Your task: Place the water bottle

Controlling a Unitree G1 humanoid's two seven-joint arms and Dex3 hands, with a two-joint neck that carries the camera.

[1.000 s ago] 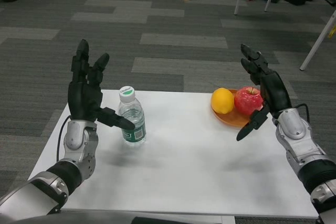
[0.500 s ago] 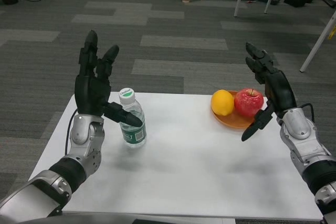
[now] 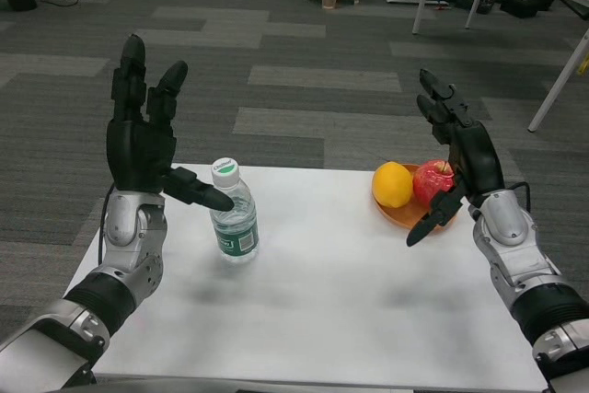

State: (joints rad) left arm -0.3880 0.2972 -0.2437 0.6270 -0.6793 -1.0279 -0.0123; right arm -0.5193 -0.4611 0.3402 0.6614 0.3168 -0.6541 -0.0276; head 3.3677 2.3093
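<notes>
Standing upright on the white table [image 3: 322,301], left of centre, the water bottle [image 3: 234,212] has its long axis vertical and white cap up. Left hand [image 3: 144,146] raised just beside it, palm forward, fingers spread upward, thumb jutting across in front of the bottle's neck; contact cannot be told, nothing gripped. Right hand [image 3: 457,159] lifted with fingers apart, empty, partly covering the apple [image 3: 429,181] on the orange plate [image 3: 402,214] beside the lemon [image 3: 392,184].
</notes>
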